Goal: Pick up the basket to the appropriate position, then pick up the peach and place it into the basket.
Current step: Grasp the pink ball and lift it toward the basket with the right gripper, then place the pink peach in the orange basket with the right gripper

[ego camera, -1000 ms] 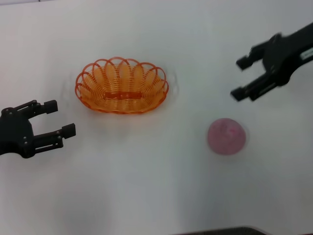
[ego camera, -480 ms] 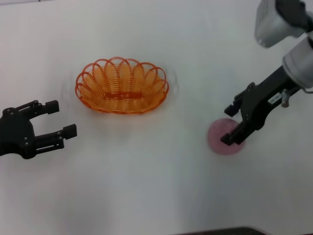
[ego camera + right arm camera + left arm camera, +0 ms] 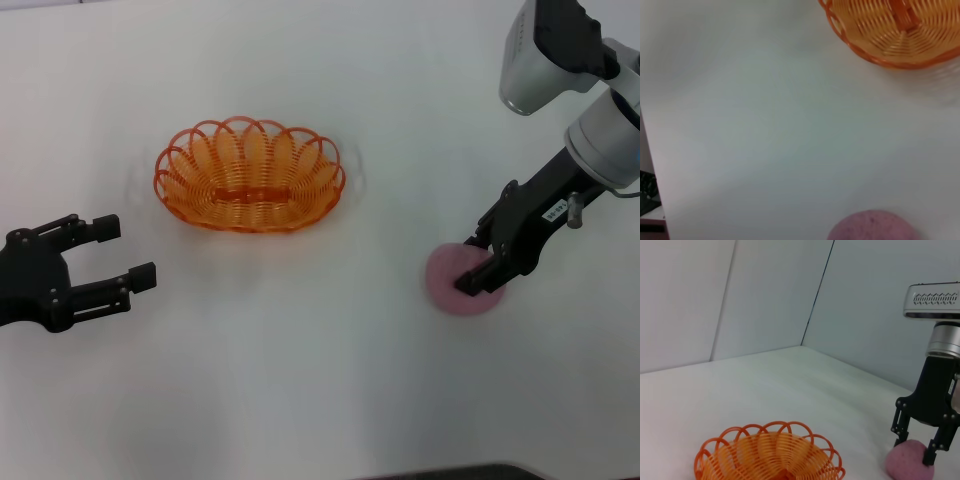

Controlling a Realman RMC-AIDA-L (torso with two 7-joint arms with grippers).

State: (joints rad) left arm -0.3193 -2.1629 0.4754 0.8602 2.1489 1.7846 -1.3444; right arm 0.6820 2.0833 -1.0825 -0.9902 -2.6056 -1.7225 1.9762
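The orange wire basket [image 3: 248, 175] stands upright on the white table, left of centre; it also shows in the left wrist view [image 3: 770, 456] and the right wrist view [image 3: 900, 30]. The pink peach [image 3: 452, 287] lies on the table at the right. My right gripper [image 3: 476, 262] is lowered onto it, closing, with one finger on each side of the peach's top; the left wrist view shows this gripper [image 3: 913, 450] over the peach [image 3: 907, 464]. The peach fills the near edge of the right wrist view [image 3: 872, 227]. My left gripper [image 3: 128, 252] is open and empty, left of and nearer than the basket.
The white table [image 3: 300, 350] carries only the basket and the peach. Pale walls meet in a corner behind the table [image 3: 815, 295]. A dark edge shows at the table's near side [image 3: 450, 472].
My right gripper came down from the upper right and now straddles the peach. The left gripper shifted very slightly toward me. The basket and peach have not moved.
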